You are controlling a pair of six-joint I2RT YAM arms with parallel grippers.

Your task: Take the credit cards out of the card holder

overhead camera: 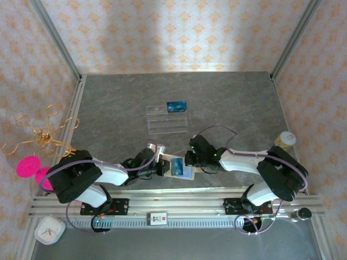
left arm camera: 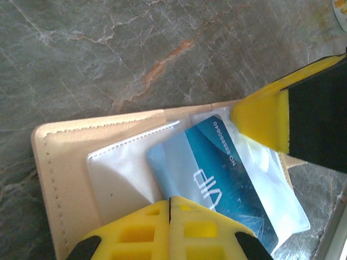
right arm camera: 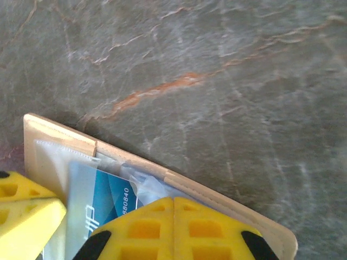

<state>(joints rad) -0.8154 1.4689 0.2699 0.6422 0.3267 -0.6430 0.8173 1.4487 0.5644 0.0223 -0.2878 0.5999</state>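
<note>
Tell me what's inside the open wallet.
One blue card with white lettering sits partly in a clear sleeve of the wallet; the neighbouring sleeve looks empty. The left tool covers the card's near edge, so any cards beneath are hidden.

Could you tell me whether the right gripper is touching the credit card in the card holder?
Not touching. In the left wrist view, the right gripper has its yellow tip over the clear sleeve beside the credit card, with a small gap.
</note>
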